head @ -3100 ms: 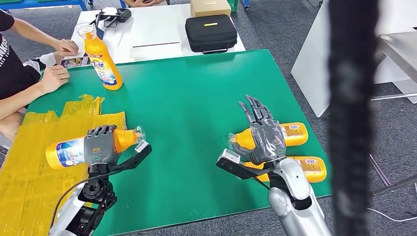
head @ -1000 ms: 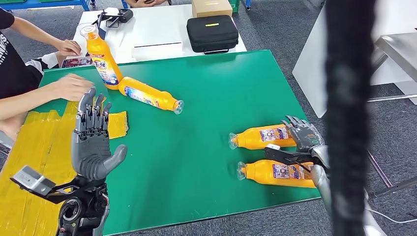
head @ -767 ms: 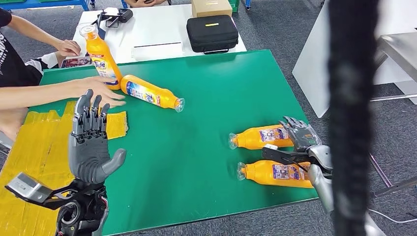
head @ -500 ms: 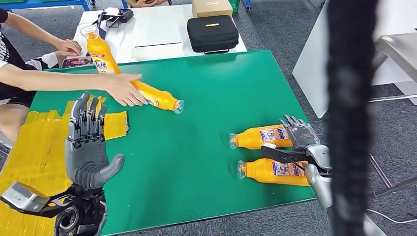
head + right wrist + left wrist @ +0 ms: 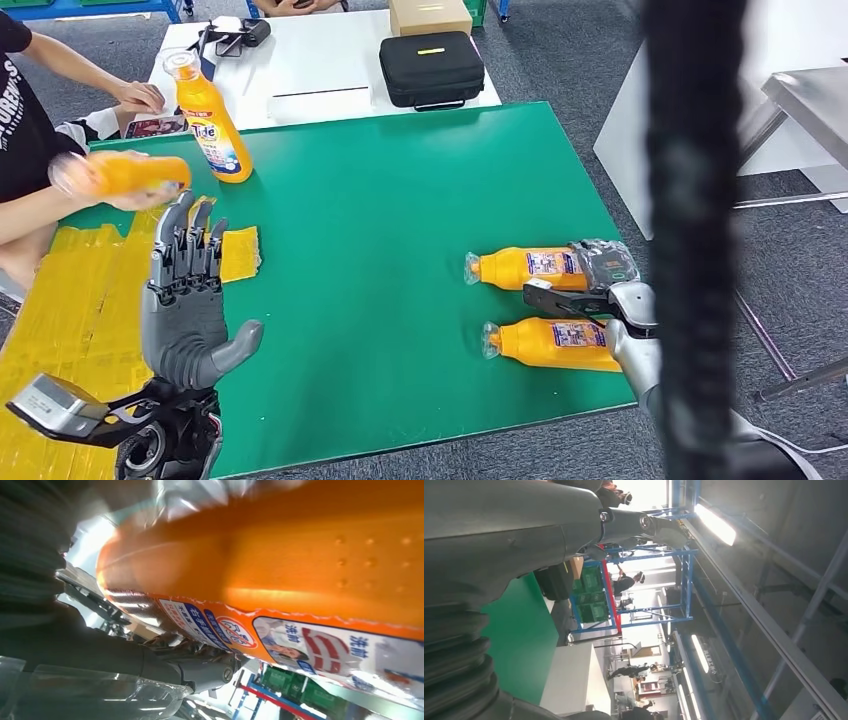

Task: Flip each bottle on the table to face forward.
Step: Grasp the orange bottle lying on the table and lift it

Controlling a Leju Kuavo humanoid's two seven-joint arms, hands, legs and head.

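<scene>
Wrapping my right hand [image 5: 607, 268] around the far lying bottle [image 5: 525, 268], I am gripping its base to turn it; my left hand [image 5: 187, 300] is hovering spread, empty, over the left end of the green table [image 5: 400, 180].

Green table [image 5: 400, 200] carries one upright orange bottle [image 5: 212, 125] at its far left corner and two orange bottles lying on their sides near the right edge — one [image 5: 530, 267] behind the other [image 5: 555, 343]. Yellow sheeting [image 5: 70, 300] covers the left end.
</scene>
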